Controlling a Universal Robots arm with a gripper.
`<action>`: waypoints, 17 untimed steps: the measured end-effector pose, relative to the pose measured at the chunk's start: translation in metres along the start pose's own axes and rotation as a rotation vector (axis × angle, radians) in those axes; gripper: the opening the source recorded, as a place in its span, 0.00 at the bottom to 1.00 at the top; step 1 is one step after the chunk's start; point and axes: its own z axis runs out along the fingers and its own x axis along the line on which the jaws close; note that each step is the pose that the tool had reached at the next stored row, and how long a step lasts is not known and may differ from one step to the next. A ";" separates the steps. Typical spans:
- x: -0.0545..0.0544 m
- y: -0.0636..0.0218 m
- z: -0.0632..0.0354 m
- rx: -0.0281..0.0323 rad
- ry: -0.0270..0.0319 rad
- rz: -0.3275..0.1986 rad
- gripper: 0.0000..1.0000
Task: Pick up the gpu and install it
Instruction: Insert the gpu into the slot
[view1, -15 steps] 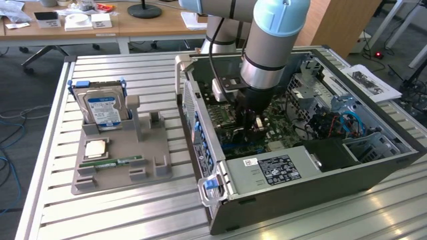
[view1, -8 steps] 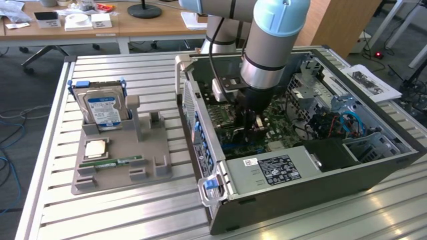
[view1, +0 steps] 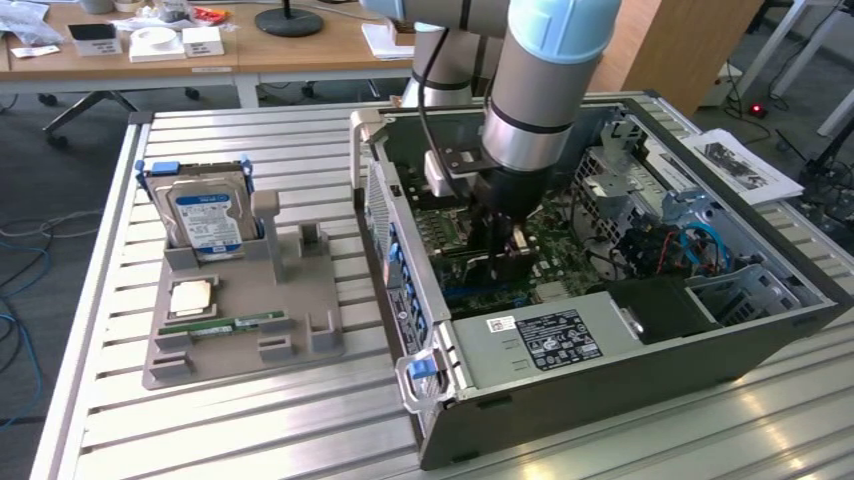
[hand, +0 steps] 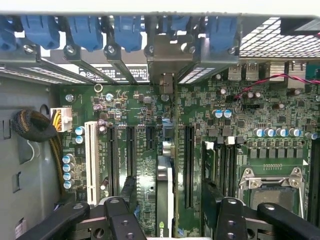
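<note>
Item: open PC case on slatted tabletop, exterior view's right. Arm w/ gripper reaches down into case over motherboard. Fingers spread wide, either side of gpu, not pinching it. Gpu stands on edge in motherboard slot, approx. mid-board, end bracket up against blue rear-panel clips. Grey parts tray at exterior view's left holds hard drive, cpu chip, memory stick.
</note>
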 end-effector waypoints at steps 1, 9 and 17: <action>0.000 0.0000 -0.0013 -0.0001 0.0001 0.000 0.64; -0.001 -0.0001 -0.0076 0.0002 -0.0003 0.000 0.64; -0.001 -0.0001 -0.0078 0.0001 0.0000 0.000 0.56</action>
